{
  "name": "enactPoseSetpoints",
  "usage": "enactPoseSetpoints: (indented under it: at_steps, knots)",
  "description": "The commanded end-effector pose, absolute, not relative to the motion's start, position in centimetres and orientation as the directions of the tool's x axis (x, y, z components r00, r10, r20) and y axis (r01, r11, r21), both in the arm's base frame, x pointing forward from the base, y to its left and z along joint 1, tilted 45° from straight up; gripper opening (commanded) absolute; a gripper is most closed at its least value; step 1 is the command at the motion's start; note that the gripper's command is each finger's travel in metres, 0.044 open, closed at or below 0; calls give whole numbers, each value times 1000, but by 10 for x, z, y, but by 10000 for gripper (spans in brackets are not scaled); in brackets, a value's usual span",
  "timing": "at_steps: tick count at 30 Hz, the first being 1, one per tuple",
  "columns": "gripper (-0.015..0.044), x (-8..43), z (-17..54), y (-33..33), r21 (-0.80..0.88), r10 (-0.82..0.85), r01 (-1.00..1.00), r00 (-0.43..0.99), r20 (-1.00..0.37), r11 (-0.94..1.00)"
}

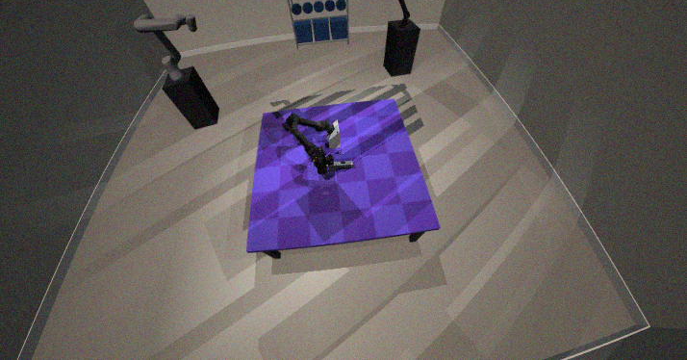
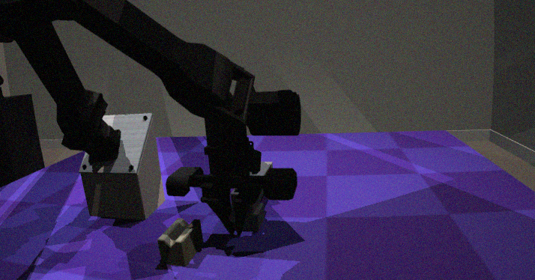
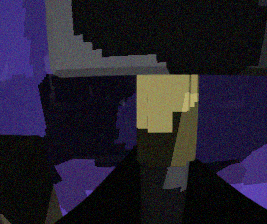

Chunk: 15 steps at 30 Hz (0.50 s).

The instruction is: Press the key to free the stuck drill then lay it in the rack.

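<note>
Hand point(image 1: 328, 175) point(image 2: 235, 233) point(image 3: 157, 153) and grey housing point(image 1: 343, 165) point(image 2: 264, 168) point(image 3: 109, 65) met near the middle of the frame from above, on the purple counter point(image 1: 394, 214) point(image 2: 375, 189) point(image 3: 9, 100).

From the side, the fingertips were low at lower centre; the notched block point(image 2: 180, 246) point(image 3: 53, 206), presumably the rack, stood at lower left.

Up close, the fingers gripped what seemed the dark drill point(image 3: 159, 185), at bottom centre, beneath a yellow piece point(image 3: 161, 102), perhaps the key. An unpressed key could make pulling drag the housing; a shallow pinch could slip.
</note>
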State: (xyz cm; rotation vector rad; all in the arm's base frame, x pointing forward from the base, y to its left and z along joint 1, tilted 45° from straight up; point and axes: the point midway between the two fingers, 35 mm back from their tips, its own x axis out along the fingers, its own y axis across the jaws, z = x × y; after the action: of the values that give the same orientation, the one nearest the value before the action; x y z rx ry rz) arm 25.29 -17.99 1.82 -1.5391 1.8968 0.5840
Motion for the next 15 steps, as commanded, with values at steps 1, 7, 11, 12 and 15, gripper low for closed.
enactPoseSetpoints:
  at_steps: [1,7,11,12,15]
  knots:
    - [0,252,25,-185,-45,-703,-974,-128,-700,222]
    - [0,250,32,-191,-45,-703,-974,-128,-700,222]
    - [0,249,36,-195,-45,-703,-974,-128,-700,222]
    - [0,249,37,-195,-45,-703,-974,-128,-699,222]
    - [26,249,34,-194,-44,-703,-974,-131,-699,224]
